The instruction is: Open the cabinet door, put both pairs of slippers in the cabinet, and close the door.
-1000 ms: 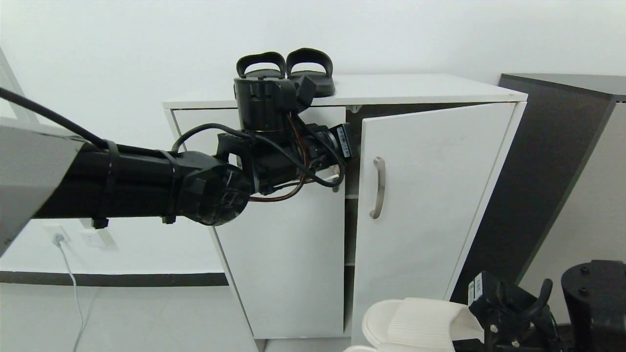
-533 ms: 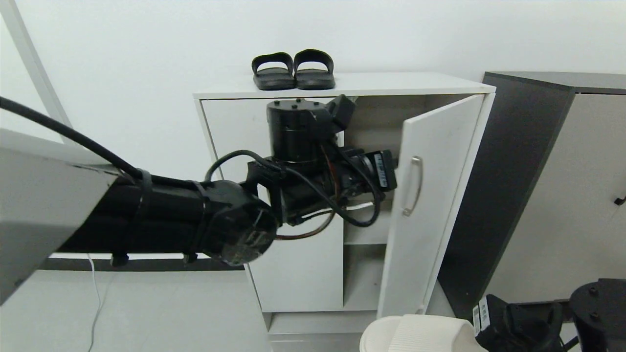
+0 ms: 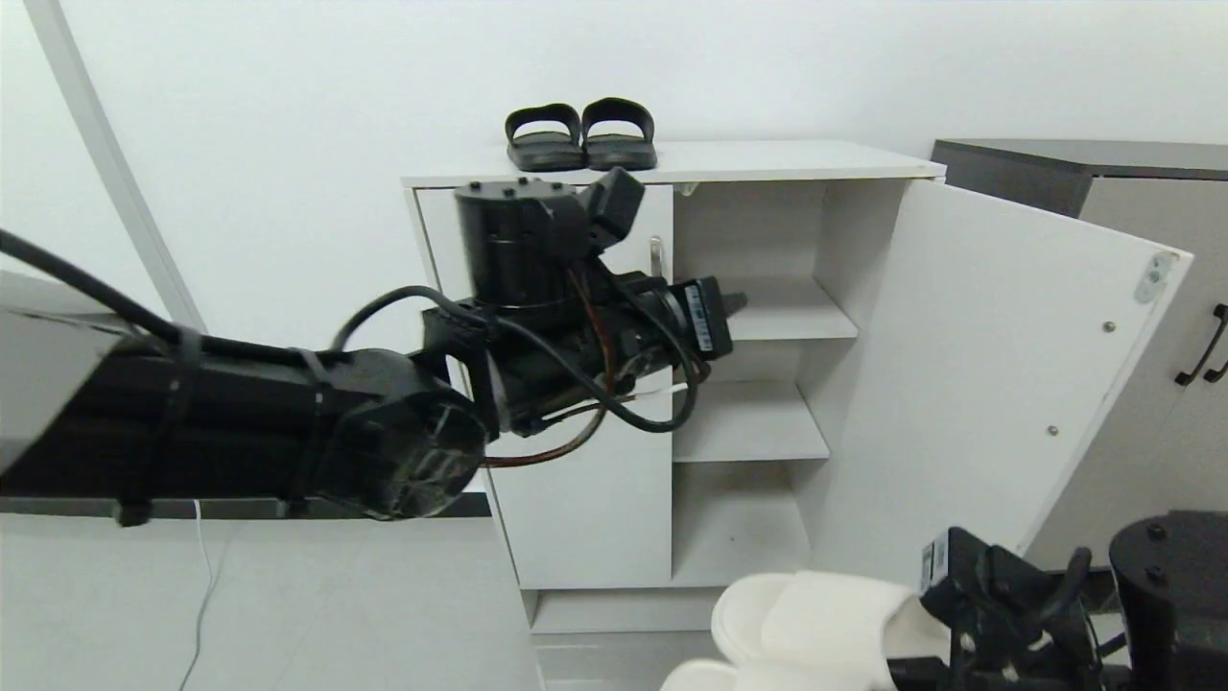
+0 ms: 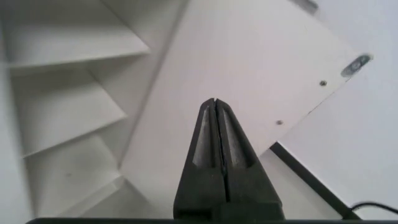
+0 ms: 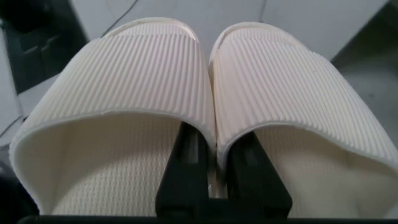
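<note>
The white cabinet (image 3: 576,499) has its right door (image 3: 988,384) swung wide open, baring three shelves (image 3: 758,422). A black pair of slippers (image 3: 580,134) sits on the cabinet top. My left gripper (image 3: 737,301) hangs shut and empty in front of the upper shelf; in the left wrist view the left gripper (image 4: 214,106) points at the door's inner face (image 4: 249,74). Low at the right, my right gripper (image 3: 935,614) is shut on the white pair of slippers (image 3: 815,624). Its fingers (image 5: 193,162) pinch the slippers' (image 5: 124,81) touching inner walls.
A dark grey cabinet (image 3: 1151,288) with a black handle (image 3: 1211,345) stands right behind the open door. The left door carries a metal handle (image 3: 656,257). A cable (image 3: 201,595) runs down to the floor at the left.
The right door has swung from barely ajar to wide open. My left arm has drawn back to the left, away from the door. The head view has shifted as well.
</note>
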